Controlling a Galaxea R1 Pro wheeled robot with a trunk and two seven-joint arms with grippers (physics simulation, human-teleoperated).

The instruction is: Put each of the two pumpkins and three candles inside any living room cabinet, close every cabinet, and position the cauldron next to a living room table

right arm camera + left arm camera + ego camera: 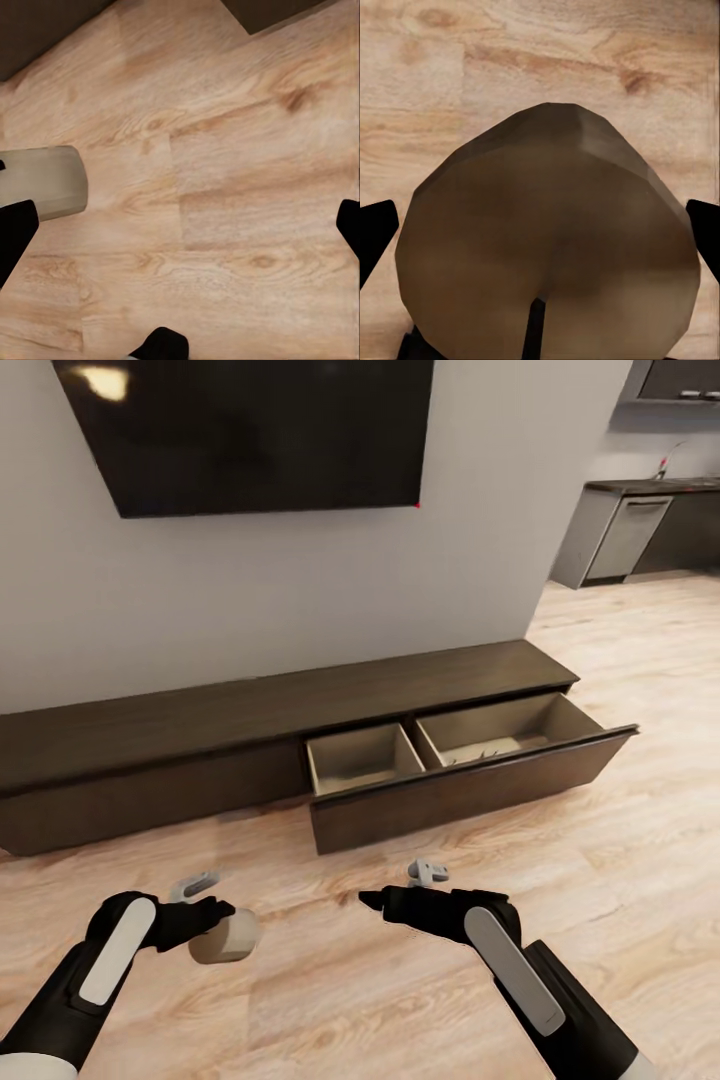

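A squat beige candle (pixel 228 940) hangs just above the wood floor, and my left gripper (pixel 222 926) is shut on it. In the left wrist view the candle (pixel 547 240) sits between black fingers (pixel 375 232). The long dark-brown cabinet (pixel 250 710) runs along the wall ahead, its right drawer (pixel 470 785) pulled out, showing two compartments. Faint pale shapes lie in the right compartment, too dim to name. My right gripper (pixel 372 903) is open and empty over the floor in front of the drawer, beside the candle (pixel 41 182). The pumpkins, cauldron and table are out of view.
A dark TV (pixel 250 430) hangs on the wall above the cabinet. Kitchen units with a dishwasher (pixel 630 535) stand at the far right. Wood floor (pixel 620 880) stretches to the right of the drawer.
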